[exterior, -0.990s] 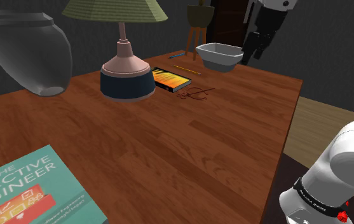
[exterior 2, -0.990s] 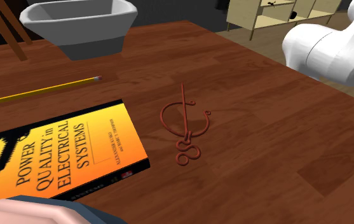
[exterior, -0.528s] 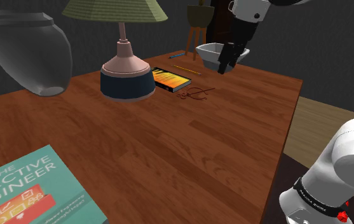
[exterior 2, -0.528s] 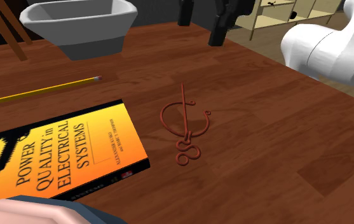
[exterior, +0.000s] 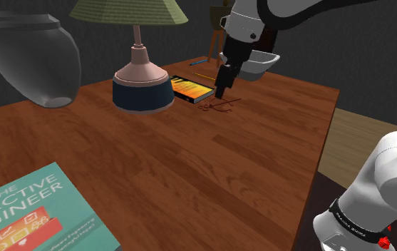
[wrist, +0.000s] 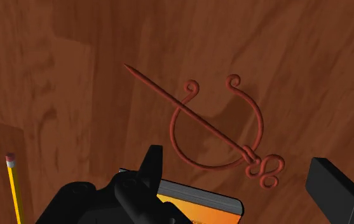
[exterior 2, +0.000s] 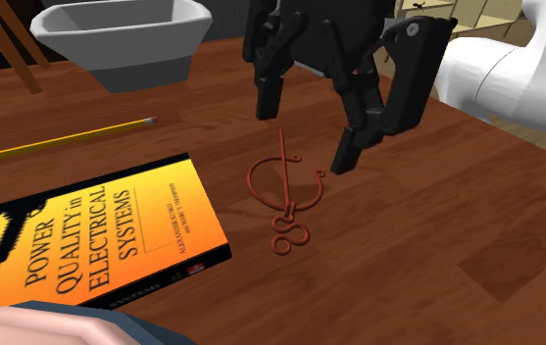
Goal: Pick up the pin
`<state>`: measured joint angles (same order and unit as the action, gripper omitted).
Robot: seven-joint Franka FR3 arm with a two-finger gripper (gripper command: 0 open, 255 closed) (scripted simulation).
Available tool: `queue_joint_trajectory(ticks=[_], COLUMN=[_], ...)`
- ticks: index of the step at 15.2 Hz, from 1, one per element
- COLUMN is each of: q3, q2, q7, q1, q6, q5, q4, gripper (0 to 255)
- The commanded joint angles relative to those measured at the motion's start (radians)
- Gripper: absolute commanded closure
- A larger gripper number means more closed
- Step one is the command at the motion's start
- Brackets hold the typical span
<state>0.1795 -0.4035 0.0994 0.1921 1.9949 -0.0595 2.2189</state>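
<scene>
The pin (exterior: 218, 106) is a reddish-brown wire brooch, a ring with curled ends and a long needle across it. It lies flat on the wooden table (exterior: 189, 171) beside an orange book. My black gripper (exterior: 220, 91) hangs open just above it. In the second exterior view the gripper (exterior 2: 305, 135) has one finger near the needle's tip and the other beside the ring, with the pin (exterior 2: 285, 186) below and between them. In the wrist view the pin (wrist: 213, 124) lies just ahead of the gripper (wrist: 239, 181), untouched.
An orange book (exterior 2: 84, 235) lies close beside the pin, with a yellow pencil (exterior 2: 65, 140) behind it. A white bowl (exterior 2: 124, 34) stands at the table's far end. A lamp (exterior: 142, 82), a grey vase (exterior: 36, 60) and a teal book (exterior: 33, 214) sit further along.
The arm has swung from beside the bowl across the table and down. The open gripper, high and off to the side a second ago, now hovers right over the pin.
</scene>
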Motion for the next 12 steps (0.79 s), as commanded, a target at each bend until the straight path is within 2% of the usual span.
queue_joint_trajectory(ticks=[1, 9, 11, 12], q3=[0.017, 0.027, 0.027, 0.027], q2=[0.042, 0.065, 0.065, 0.065], q7=[0.016, 0.017, 0.017, 0.016], q1=[0.019, 0.025, 0.025, 0.025], q6=[0.026, 0.135, 0.135, 0.136], q5=[-0.008, -0.011, -0.011, -0.011], q4=[-0.019, 0.066, 0.066, 0.068], gripper=[0, 0, 0, 255])
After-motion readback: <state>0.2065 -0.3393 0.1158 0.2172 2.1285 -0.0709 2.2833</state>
